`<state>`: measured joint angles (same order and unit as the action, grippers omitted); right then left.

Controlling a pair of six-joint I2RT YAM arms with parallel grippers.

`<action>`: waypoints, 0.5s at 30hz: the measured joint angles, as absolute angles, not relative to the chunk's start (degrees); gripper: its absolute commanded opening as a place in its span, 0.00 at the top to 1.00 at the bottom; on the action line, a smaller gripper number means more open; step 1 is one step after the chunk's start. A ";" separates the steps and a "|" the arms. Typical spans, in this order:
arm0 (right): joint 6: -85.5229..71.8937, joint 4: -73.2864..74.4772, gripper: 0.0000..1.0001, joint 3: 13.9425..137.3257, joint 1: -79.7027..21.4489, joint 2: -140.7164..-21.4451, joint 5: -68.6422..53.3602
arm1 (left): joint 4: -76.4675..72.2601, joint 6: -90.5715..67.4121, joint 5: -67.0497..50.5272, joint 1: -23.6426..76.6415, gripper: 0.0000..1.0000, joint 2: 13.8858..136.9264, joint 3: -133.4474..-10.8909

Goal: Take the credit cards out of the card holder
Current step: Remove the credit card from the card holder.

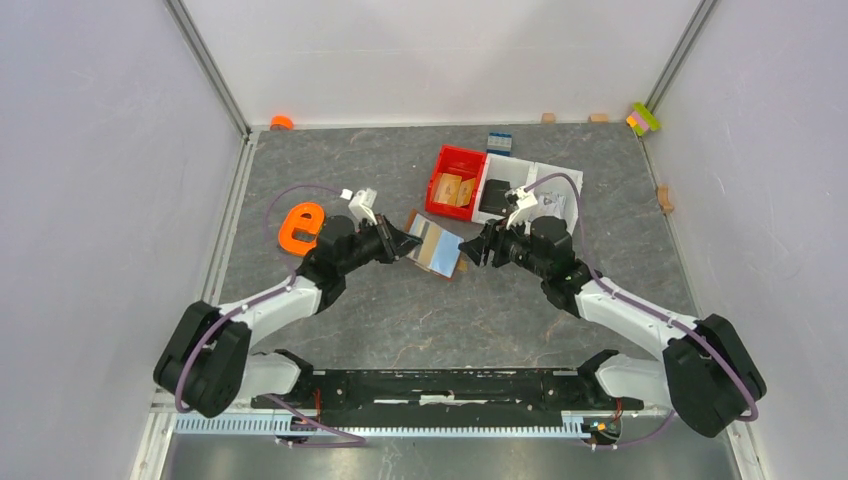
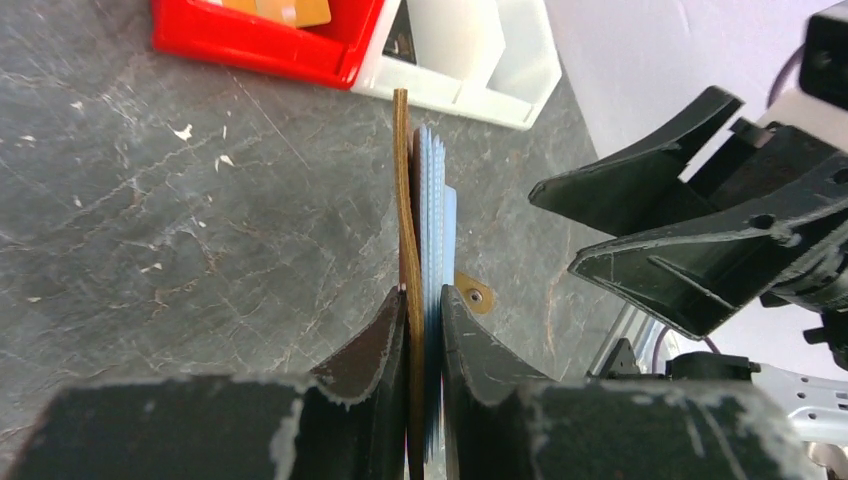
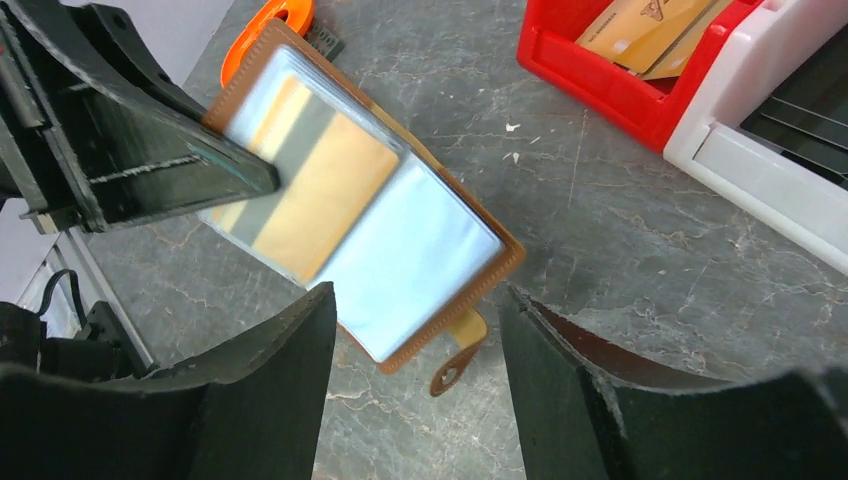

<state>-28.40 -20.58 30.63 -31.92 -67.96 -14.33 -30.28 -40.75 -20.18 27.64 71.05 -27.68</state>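
the card holder (image 1: 433,245) is mid-frame in the top view: brown stitched leather, clear sleeves, and a little snap tab. the left gripper (image 2: 425,300) is clamped on its edge. the right gripper (image 3: 418,292) has its jaws spread wide just beside it, gripping nothing. an orange-tan card (image 3: 320,195) shows in one sleeve. the pale blue bit might be another card, hard to say.

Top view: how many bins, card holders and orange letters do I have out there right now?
Bins: 2, the red bin and the white bin
Card holders: 1, the card holder
Orange letters: 1, the letter e
Total: 4
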 measured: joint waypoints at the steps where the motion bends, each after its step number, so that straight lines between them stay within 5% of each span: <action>1: -28.36 -20.71 0.37 30.63 -31.88 -68.03 -13.91 | -29.45 -40.66 -20.12 28.14 0.98 72.23 -28.69; 7: -29.89 -24.32 0.73 30.72 -31.81 -74.67 -15.18 | -22.59 -38.15 -16.64 32.47 0.97 77.08 -34.74; 12: -32.42 -26.22 0.88 30.81 -31.81 -85.95 -18.96 | -17.67 -35.81 -13.47 35.03 0.94 80.12 -38.35; 15: -33.58 -26.48 0.90 31.27 -31.83 -91.09 -20.86 | -15.07 -35.00 -12.93 35.51 0.90 81.62 -39.72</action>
